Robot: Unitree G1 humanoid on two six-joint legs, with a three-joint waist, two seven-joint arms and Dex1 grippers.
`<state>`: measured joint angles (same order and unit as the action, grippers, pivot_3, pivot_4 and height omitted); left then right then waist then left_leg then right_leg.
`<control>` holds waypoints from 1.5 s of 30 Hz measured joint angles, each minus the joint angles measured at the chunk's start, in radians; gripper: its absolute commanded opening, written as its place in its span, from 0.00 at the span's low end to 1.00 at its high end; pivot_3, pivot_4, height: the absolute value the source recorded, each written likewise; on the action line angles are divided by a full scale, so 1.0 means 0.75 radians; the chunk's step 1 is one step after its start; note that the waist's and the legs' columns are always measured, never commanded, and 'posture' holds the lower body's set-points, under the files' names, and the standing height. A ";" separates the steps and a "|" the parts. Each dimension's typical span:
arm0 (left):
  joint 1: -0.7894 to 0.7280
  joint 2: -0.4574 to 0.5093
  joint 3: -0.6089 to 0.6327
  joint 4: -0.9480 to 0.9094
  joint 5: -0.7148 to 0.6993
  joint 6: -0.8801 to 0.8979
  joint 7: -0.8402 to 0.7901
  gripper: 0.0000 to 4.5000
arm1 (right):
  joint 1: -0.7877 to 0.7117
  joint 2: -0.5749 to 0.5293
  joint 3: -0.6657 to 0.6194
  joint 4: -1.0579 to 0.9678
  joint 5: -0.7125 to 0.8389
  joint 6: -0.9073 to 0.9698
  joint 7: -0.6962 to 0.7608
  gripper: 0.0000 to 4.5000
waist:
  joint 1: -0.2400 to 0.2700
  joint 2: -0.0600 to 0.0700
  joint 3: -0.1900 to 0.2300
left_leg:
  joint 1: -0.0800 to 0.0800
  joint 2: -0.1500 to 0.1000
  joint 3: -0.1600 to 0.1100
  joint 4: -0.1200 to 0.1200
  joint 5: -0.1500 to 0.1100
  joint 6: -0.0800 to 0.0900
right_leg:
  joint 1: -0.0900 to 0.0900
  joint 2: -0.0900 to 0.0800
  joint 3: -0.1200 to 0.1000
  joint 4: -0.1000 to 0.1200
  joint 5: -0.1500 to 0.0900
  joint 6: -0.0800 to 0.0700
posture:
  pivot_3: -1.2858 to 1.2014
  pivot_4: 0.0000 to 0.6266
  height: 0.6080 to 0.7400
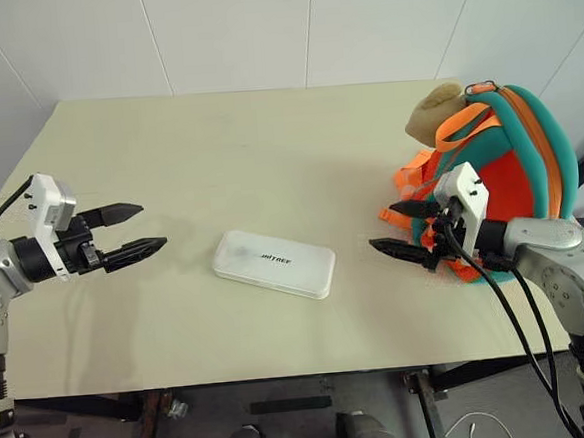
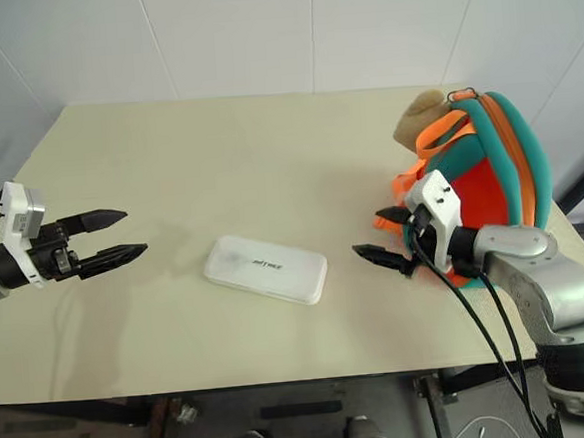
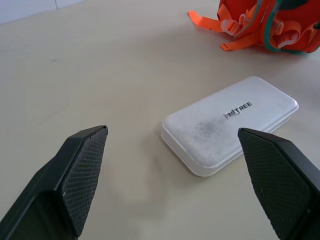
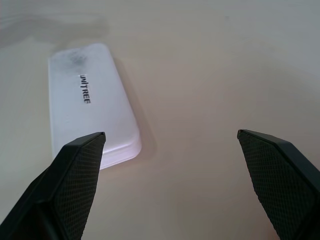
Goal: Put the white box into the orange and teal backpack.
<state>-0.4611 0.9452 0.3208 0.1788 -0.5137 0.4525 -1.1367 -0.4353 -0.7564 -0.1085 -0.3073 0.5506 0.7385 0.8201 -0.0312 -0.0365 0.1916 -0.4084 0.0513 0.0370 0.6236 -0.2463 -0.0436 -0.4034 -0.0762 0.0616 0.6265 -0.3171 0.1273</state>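
From the head views, the white box (image 1: 274,264), a flat smooth case with rounded corners, lies near the middle of the pale matte worktop (image 1: 247,152), toward its front edge. The orange and teal backpack (image 1: 509,164), soft fabric with a tan plush piece (image 1: 435,114), sits at the right edge. The left gripper (image 1: 133,233) and right gripper (image 1: 401,229) hover, fingers apart, either side of the box.

In the left wrist view, textured black fingers (image 3: 82,175) frame the box.

Backpack (image 1: 513,153) lower front hidden behind right claw (image 1: 405,229); its opening can't be made out.
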 measured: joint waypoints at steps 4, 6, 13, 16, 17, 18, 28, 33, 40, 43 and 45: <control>-0.025 -0.001 -0.016 0.004 0.000 0.032 0.013 0.99 | -0.004 0.006 0.005 -0.009 0.009 0.004 0.001 0.99 | 0.001 0.000 0.000 | 0.000 0.000 0.000 0.003 0.000 0.000 | 0.000 0.000 0.000 0.002 0.000 0.000 | 0.52 0.24 1.00; -0.023 -0.001 -0.018 -0.004 0.000 0.047 0.033 0.99 | -0.012 0.020 0.024 -0.006 0.007 0.002 0.001 0.99 | -0.001 0.000 0.000 | 0.000 0.000 0.000 0.004 0.000 0.000 | 0.000 0.000 0.000 0.002 0.000 0.001 | 0.52 0.24 1.00; 0.065 -0.037 -0.012 -0.073 0.003 0.043 0.075 0.86 | -0.036 0.028 0.094 -0.009 -0.008 0.011 -0.008 0.91 | 0.002 0.000 0.000 | 0.000 0.001 0.000 0.005 0.000 0.000 | 0.000 0.000 0.001 0.003 0.000 0.001 | 0.52 0.24 1.00; 0.108 -0.060 -0.003 -0.115 0.008 -0.014 0.104 0.65 | -0.039 0.028 0.143 -0.007 -0.035 0.009 -0.011 0.72 | 0.002 0.000 0.000 | 0.000 0.001 0.000 0.005 0.000 0.000 | 0.000 0.000 0.001 0.003 0.000 0.000 | 0.52 0.24 1.00; 0.111 -0.062 0.008 -0.117 0.008 -0.015 0.113 0.57 | -0.042 0.035 0.158 -0.007 -0.043 0.009 -0.016 0.63 | 0.001 0.000 0.000 | 0.000 0.001 0.000 0.005 0.000 0.000 | 0.000 0.000 0.001 0.003 0.000 0.001 | 0.52 0.24 1.00; 0.110 -0.062 0.025 -0.114 0.008 -0.017 0.128 0.50 | -0.055 0.045 0.179 -0.002 -0.058 0.009 -0.023 0.56 | 0.000 0.000 0.000 | 0.000 0.001 0.000 0.005 0.000 0.000 | 0.000 0.001 0.001 0.003 0.000 0.001 | 0.52 0.24 1.00; 0.003 -0.094 -0.049 -0.043 0.014 0.052 0.175 0.00 | -0.047 0.065 0.319 0.083 -0.252 -0.113 -0.030 0.00 | 0.005 0.000 0.000 | -0.001 0.000 -0.001 0.006 0.000 0.000 | 0.001 0.001 0.000 0.002 0.001 0.001 | 0.52 0.24 1.00; -0.106 -0.174 -0.186 0.142 0.051 0.137 0.174 0.00 | 0.035 0.077 0.410 0.086 -0.382 -0.134 -0.088 0.00 | 0.005 0.000 0.000 | -0.001 0.000 -0.001 0.009 0.000 0.000 | 0.001 0.002 0.000 0.004 0.001 0.002 | 0.52 0.24 1.00; -0.246 -0.277 -0.300 0.378 0.107 0.189 0.162 0.00 | 0.072 0.153 0.440 0.053 -0.438 -0.090 -0.154 0.00 | 0.002 0.000 0.000 | -0.001 0.001 -0.001 0.009 0.000 0.000 | 0.000 0.003 0.001 0.005 0.002 0.003 | 0.52 0.24 1.00; -0.304 -0.301 -0.318 0.476 0.121 0.226 0.153 0.00 | 0.072 0.176 0.443 0.042 -0.446 -0.070 -0.169 0.00 | 0.005 0.000 0.000 | -0.001 0.001 -0.001 0.009 0.000 0.000 | 0.000 0.003 0.001 0.005 0.002 0.003 | 0.52 0.24 1.00; -0.347 -0.313 -0.340 0.567 0.133 0.270 0.141 0.00 | 0.072 0.195 0.444 0.033 -0.451 -0.050 -0.188 0.00 | 0.005 0.000 0.000 | -0.001 0.001 -0.001 0.009 0.000 0.000 | 0.001 0.003 0.001 0.005 0.002 0.004 | 0.52 0.24 1.00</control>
<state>-0.7210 0.7106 0.0659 0.6039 -0.4142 0.6549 -1.0312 -0.3812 -0.6097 0.2244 -0.2825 0.2126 0.7011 0.6793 -0.0277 -0.0367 0.1915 -0.4091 0.0520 0.0363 0.6307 -0.2461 -0.0439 -0.4030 -0.0737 0.0622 0.6306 -0.3156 0.1299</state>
